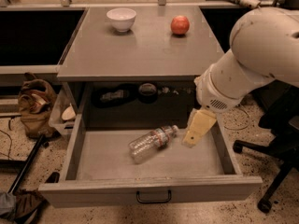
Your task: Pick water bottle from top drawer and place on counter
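The water bottle (pixel 152 143), clear and ribbed with a white cap, lies on its side in the middle of the open top drawer (pixel 149 192), cap pointing right and back. My gripper (pixel 193 138) hangs from the big white arm (pixel 252 55) over the right part of the drawer, pointing down, just right of the bottle's cap and apart from it. The grey counter (pixel 140 50) lies above and behind the drawer.
A white bowl (pixel 121 18) and a red apple (pixel 180 25) stand at the back of the counter. Dark items (pixel 114 96) lie in the shaded back part of the drawer. A brown bag (pixel 35 106) sits on the floor at left, an office chair base (pixel 271 171) at right.
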Tool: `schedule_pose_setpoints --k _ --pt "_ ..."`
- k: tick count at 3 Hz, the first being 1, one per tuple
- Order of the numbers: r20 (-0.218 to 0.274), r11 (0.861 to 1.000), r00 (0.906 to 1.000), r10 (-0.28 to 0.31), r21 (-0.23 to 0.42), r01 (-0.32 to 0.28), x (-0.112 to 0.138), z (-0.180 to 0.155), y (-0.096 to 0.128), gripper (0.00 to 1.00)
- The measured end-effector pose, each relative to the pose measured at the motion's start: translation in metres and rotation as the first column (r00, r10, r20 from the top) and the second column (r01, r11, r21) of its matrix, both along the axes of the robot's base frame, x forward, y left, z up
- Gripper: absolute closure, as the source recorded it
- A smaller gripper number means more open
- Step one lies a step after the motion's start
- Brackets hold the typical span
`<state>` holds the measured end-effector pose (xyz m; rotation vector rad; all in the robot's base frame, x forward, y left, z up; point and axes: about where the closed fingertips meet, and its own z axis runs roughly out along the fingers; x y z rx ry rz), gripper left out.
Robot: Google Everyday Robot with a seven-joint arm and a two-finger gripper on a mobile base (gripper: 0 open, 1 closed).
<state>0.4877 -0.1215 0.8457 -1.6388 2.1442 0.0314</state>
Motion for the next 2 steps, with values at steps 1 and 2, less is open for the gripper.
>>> schedule_pose_setpoints --k 1,2 --pt "0.000 1.000 1.0000 0.000 0.000 0.000 0.000 0.000 0.000 0.00" --pt "-0.001 1.000 1.0000 0.010 0.002 -0.010 0.005 -0.014 0.005 0.00"
